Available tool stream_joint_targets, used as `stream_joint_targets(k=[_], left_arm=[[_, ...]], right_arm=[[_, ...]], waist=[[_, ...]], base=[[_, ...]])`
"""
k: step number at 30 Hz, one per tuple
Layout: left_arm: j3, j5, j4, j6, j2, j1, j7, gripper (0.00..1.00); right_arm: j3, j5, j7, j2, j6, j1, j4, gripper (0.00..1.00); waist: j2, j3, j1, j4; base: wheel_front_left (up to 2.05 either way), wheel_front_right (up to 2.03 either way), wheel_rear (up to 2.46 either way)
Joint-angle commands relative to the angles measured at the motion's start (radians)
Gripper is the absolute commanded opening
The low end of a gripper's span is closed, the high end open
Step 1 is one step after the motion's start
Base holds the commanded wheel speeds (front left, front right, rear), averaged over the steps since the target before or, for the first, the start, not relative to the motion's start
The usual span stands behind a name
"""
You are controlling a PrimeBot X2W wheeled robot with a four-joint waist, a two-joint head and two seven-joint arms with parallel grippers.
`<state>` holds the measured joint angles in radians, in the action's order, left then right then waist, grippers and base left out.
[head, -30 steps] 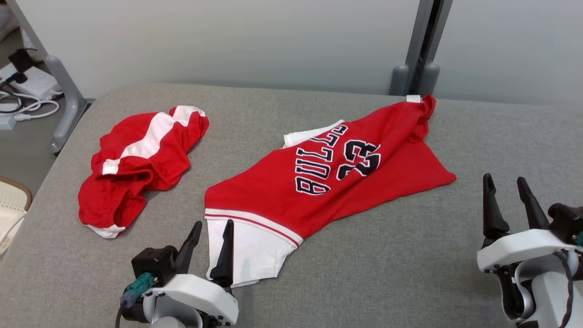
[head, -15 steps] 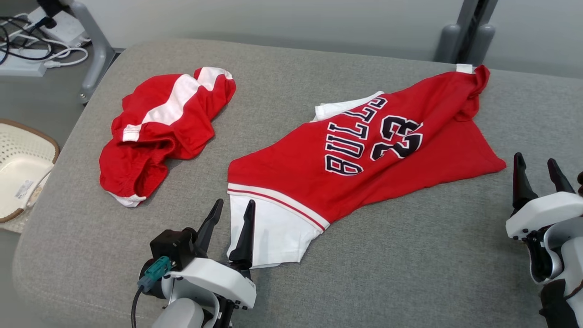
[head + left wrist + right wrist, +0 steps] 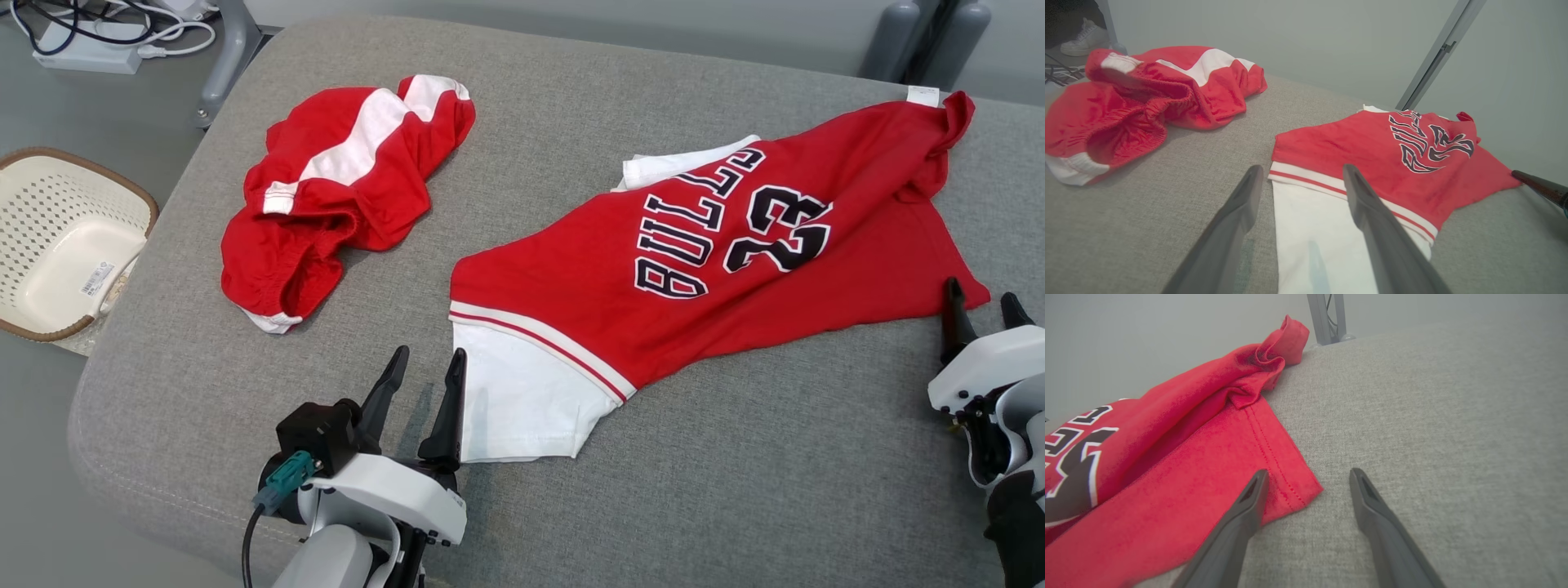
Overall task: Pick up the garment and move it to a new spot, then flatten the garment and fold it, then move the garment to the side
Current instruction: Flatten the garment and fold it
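The garment (image 3: 735,269) is a red jersey with "BULLS 23" in dark letters and a white lower panel (image 3: 522,400). It lies spread and slanted on the grey cushion (image 3: 735,474). My left gripper (image 3: 430,353) stands open at the white panel's left edge; in the left wrist view its gripper (image 3: 1302,168) straddles that edge of the jersey (image 3: 1372,155), just above the cloth. My right gripper (image 3: 980,291) is open at the jersey's right corner. In the right wrist view the right gripper (image 3: 1308,471) has the red hem corner (image 3: 1290,490) between its fingers, with nothing gripped.
A second red and white garment, crumpled shorts (image 3: 326,204), lies on the cushion's left part. A cream perforated basket (image 3: 33,212) sits on the floor beyond the left edge. Cables and a power strip (image 3: 90,49) lie at the top left, and grey posts (image 3: 922,33) stand at the back right.
The head camera has tilted down and left, so the whole picture has shifted. The right gripper has come in to the jersey's right corner. The left gripper stays by the white panel.
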<state>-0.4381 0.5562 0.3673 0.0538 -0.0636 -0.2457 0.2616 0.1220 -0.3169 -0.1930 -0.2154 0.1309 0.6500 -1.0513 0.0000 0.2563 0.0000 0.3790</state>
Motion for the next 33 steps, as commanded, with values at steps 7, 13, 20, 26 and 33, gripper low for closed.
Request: stream_joint_targets(k=[7, 13, 20, 26, 33], left_arm=[[0.020, -0.020, 0.013, -0.014, 0.006, -0.011, 0.004, 1.00], [0.036, -0.029, 0.026, -0.020, 0.009, -0.006, 0.004, 1.00], [0.058, -0.027, 0.034, -0.025, 0.011, 0.012, 0.004, 1.00], [0.072, -0.021, 0.040, -0.034, 0.010, 0.036, 0.004, 1.00], [0.080, -0.005, 0.037, -0.032, 0.010, 0.058, 0.004, 1.00]], right_arm=[[-0.039, -0.039, -0.030, 0.010, 0.000, 0.033, -0.049, 0.00], [-0.057, -0.071, -0.063, -0.002, 0.000, 0.020, -0.034, 0.00], [-0.052, -0.106, -0.074, -0.013, 0.000, -0.047, 0.041, 0.00], [-0.018, -0.115, -0.074, -0.007, 0.000, -0.150, 0.114, 0.00], [0.026, -0.099, -0.074, 0.016, 0.000, -0.261, 0.153, 0.00]], waist=[[0.0000, 0.002, 0.0000, -0.001], [0.0000, -0.022, 0.0000, -0.045], [0.0000, -0.071, 0.0000, -0.142], [0.0000, -0.109, 0.0000, -0.230], [0.0000, -0.145, 0.0000, -0.296]], base=[[0.00, 0.00, 0.00], [0.00, 0.00, 0.00], [0.00, 0.00, 0.00], [0.00, 0.00, 0.00], [0.00, 0.00, 0.00]])
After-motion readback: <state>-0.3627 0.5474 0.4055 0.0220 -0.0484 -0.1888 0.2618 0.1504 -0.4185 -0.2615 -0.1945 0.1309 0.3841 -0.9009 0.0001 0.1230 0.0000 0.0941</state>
